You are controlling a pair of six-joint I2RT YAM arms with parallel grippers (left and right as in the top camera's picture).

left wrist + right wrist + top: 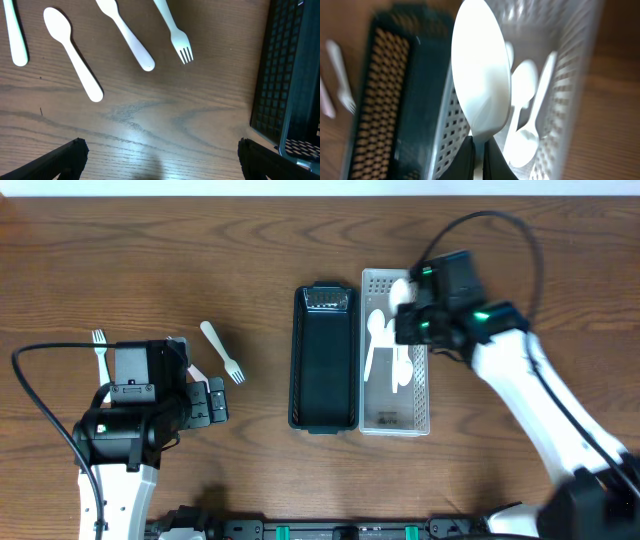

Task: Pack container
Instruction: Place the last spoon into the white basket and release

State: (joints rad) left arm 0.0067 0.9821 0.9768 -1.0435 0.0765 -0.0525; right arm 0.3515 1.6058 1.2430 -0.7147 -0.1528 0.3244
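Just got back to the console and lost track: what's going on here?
The right arm has its jaws shut on a held spoon over the clear basket, where other spoons already lie. The dark basket beside it shows no cutlery. The left arm hovers with jaws open over the table, where two forks and a loose spoon are not yet packed.

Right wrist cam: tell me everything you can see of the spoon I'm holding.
The white plastic spoon looks smooth, glossy, one piece; its broad oval bowl takes up the upper middle of the right wrist view. The right gripper has its jaws shut on the neck below the bowl, hiding the handle. The spoon hangs over the white perforated basket, seemingly clear of the spoons lying inside.
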